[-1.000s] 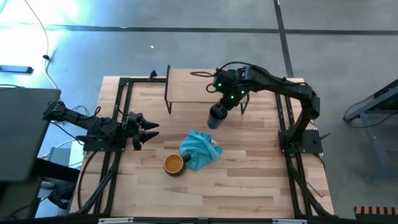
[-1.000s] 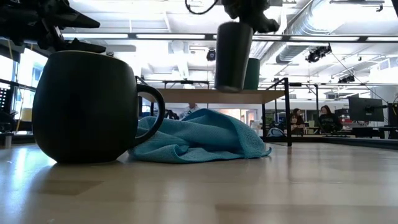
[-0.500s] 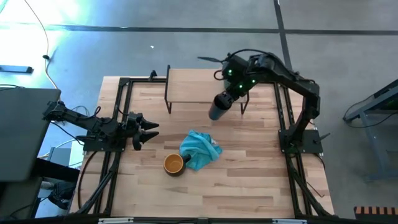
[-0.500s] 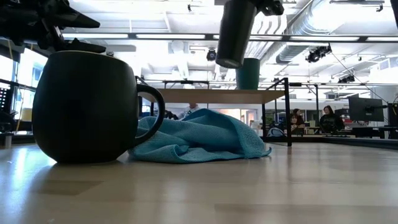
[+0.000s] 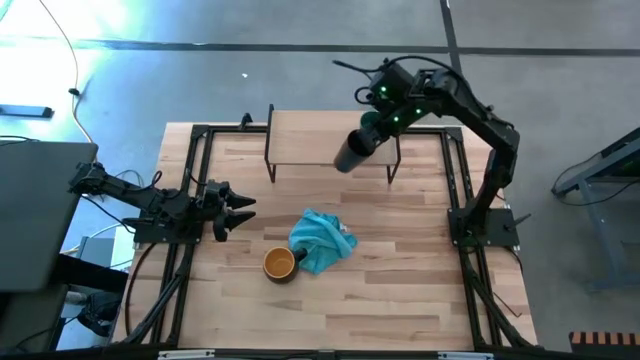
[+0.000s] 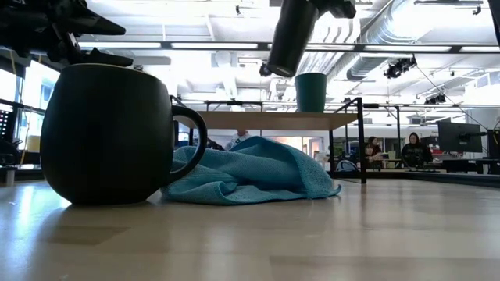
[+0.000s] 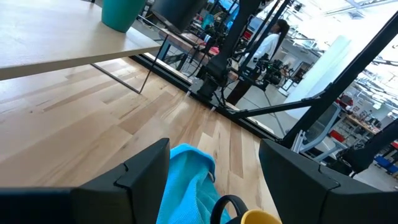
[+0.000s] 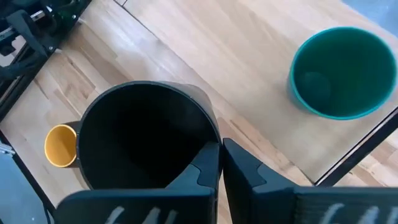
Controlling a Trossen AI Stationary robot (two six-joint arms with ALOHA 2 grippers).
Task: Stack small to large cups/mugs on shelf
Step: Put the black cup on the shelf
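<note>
My right gripper (image 5: 373, 130) is shut on the tall black cup (image 5: 352, 153) and carries it in the air above the right part of the shelf (image 5: 310, 135). The green cup (image 6: 311, 92) stands upright on its base on the shelf board, near the board's right end; the wrist view shows it beside the black cup (image 8: 339, 71). The dark mug (image 5: 280, 264) with the yellow-orange inside stands on the table near the front, its handle against the teal cloth (image 5: 322, 240). My left gripper (image 5: 238, 212) waits open at the table's left side. My right gripper holds the black cup by its rim (image 8: 210, 138), one finger (image 8: 202, 171) inside the cup and the other (image 8: 252, 168) outside its wall. It comes at the cup's open end from above. The cup hangs lifted clear and tilted, its base (image 6: 283, 69) lowest.
The crumpled teal cloth (image 6: 250, 172) lies mid-table between the mug (image 6: 105, 136) and the shelf (image 6: 266, 119). Thin black legs (image 5: 270, 150) carry the shelf. Black frame rails run along both table sides. People sit in the room beyond the far edge.
My right gripper has risen and moved toward the table's far edge, carrying the black cup from in front of the shelf to above the board near the green cup. The cup has tipped further from upright. The left arm has kept still.
</note>
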